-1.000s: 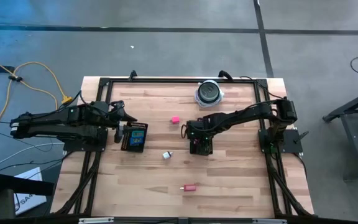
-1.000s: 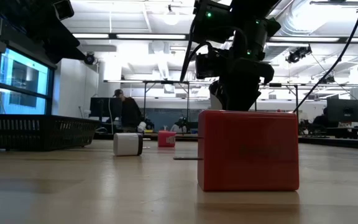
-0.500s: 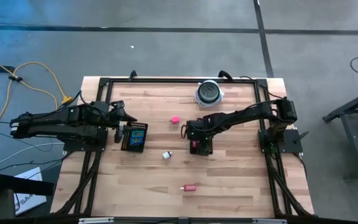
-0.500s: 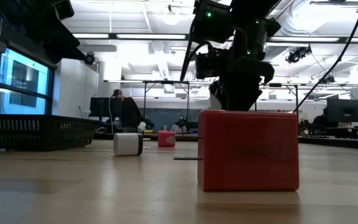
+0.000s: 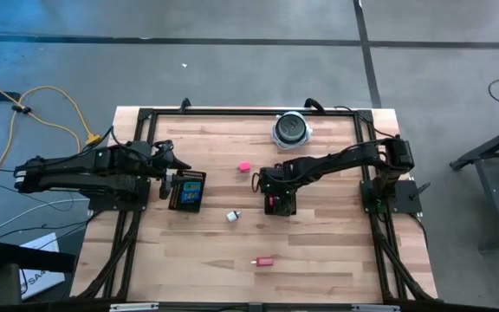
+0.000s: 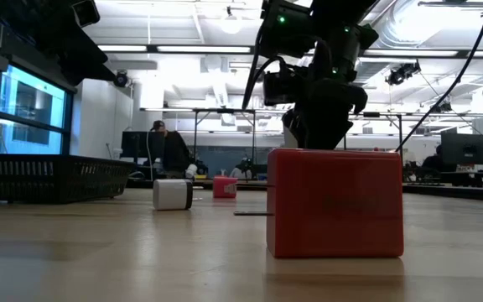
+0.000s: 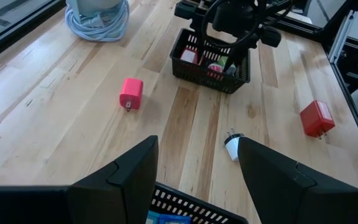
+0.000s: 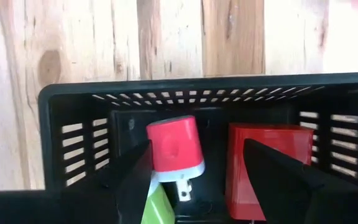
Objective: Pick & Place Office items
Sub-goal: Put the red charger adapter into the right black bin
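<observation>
pink block (image 5: 244,166) mid-table | white piece (image 5: 231,216) (tipped over) | red block (image 5: 265,261) near front edge

On the table (image 5: 319,251), one tray (image 5: 186,191) sits under the left gripper (image 5: 177,179) at the left, and a second tray (image 5: 279,204) sits mid-table beneath the right gripper (image 5: 275,198), holding several chargers (image 8: 174,151). Between the trays lies one charger (image 5: 232,216); another (image 5: 244,166) lies farther back and a third (image 5: 264,260) near the front edge. A coiled cable (image 5: 291,130) rests at the back edge.

Red plug (image 8: 174,148), green piece (image 8: 158,208), black mesh tray (image 8: 79,134).
</observation>
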You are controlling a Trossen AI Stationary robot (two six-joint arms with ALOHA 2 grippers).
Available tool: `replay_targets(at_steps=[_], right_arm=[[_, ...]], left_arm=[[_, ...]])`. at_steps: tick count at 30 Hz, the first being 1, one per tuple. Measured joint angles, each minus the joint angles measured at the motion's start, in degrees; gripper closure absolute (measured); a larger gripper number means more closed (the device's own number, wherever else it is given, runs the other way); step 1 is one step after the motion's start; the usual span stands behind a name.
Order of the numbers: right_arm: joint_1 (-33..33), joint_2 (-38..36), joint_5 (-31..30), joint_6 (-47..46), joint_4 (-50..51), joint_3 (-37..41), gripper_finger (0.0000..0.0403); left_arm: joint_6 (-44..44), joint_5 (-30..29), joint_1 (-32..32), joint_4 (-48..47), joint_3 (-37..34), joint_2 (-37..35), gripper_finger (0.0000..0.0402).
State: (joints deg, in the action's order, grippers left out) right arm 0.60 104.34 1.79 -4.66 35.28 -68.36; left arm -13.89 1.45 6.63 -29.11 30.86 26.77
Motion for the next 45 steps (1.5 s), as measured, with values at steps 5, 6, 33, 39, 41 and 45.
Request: replay_targets(at_steps=[5, 6, 33, 39, 41, 45], right_arm=[[-0.01, -0.85, 0.08, 0.84, 0.34, 0.0, 0.0166], [-0.02, -1.01, 0.1, 0.89, 0.75, 0.02, 0.0166], [5.55, -2.49, -2.37, 1.9, 12.97, -14.88, 0.0166], [9.83, -2.47, -6.61, -2.74, 13.1, -15.37, 0.0166], [11.25, -2.47, -7.37, -4.55, 12.93, -15.36, 0.0166], [13.87, -2.46, -7.68, -8.68, 12.4, -15.34, 0.0166]], left_arm=[[-0.01, 0.0, 0.01, -0.01, 0.01, 0.01, 0.0186], [-0.01, -0.01, -0.01, -0.01, 0.01, 0.01, 0.0186], [0.0, 0.0, 0.0, -0.01, 0.0, 0.01, 0.0186], [-0.02, -0.02, 0.01, -0.01, 0.01, 0.01, 0.0186], [0.0, 0.0, -0.02, -0.01, -0.01, -0.01, 0.0186], [0.0, -0.01, 0.01, -0.01, 0.0, 0.0, 0.0186]])
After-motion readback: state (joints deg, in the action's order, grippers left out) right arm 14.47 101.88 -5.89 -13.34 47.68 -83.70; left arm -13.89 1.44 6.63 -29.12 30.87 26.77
